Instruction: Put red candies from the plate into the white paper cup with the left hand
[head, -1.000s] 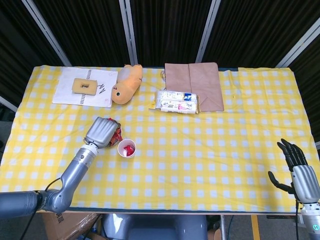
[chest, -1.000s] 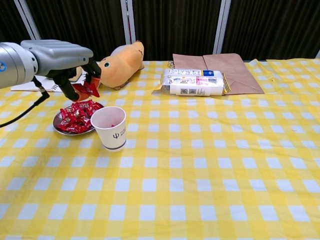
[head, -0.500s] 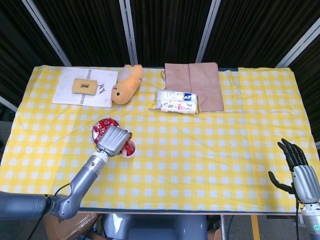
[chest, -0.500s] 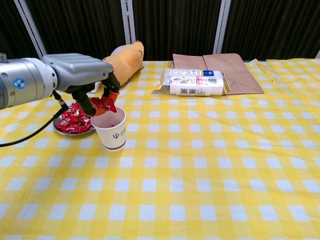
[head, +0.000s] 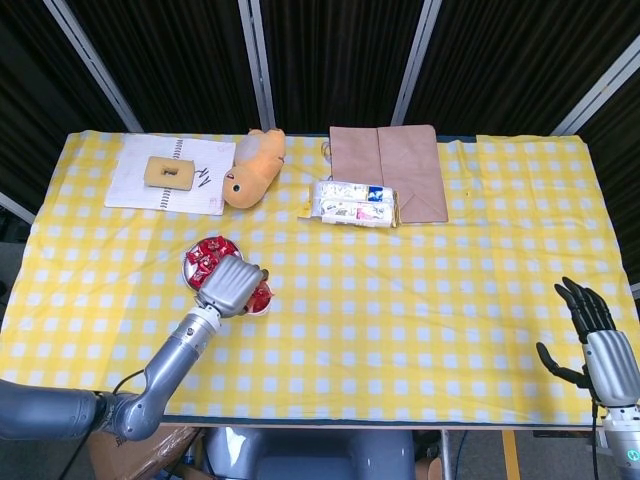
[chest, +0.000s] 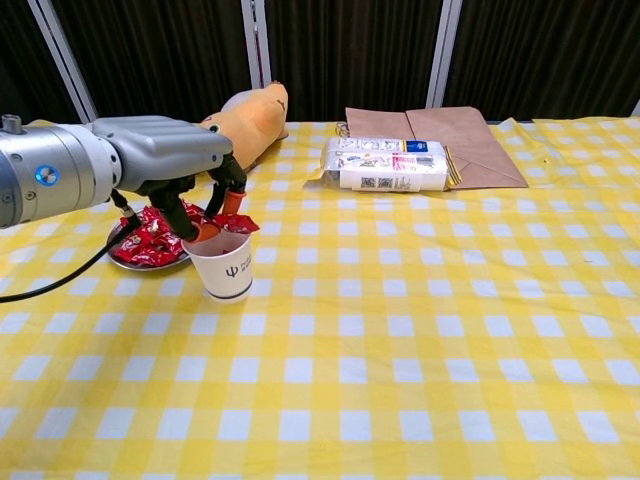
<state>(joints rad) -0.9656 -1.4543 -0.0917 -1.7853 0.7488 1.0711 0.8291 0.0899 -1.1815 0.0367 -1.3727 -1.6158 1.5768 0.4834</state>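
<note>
My left hand (chest: 170, 160) hovers just above the white paper cup (chest: 228, 270) and pinches a red candy (chest: 236, 224) at the cup's mouth. In the head view this left hand (head: 230, 283) covers most of the cup (head: 263, 304), where red candies show inside. The metal plate (chest: 125, 261) with several red candies (chest: 150, 240) sits just left of the cup; from the head camera the plate (head: 188, 266) is behind the hand. My right hand (head: 598, 335) hovers over the table's front right corner, fingers spread, holding nothing.
An orange plush toy (chest: 245, 118) lies behind the plate. A white snack packet (chest: 385, 165) rests against a flat brown paper bag (chest: 450, 135) at the back. A notebook (head: 170, 172) with a tan block on it lies at the back left.
My left hand has carried the candy from above the plate rightward and down to the cup's mouth. The right hand has not moved.
</note>
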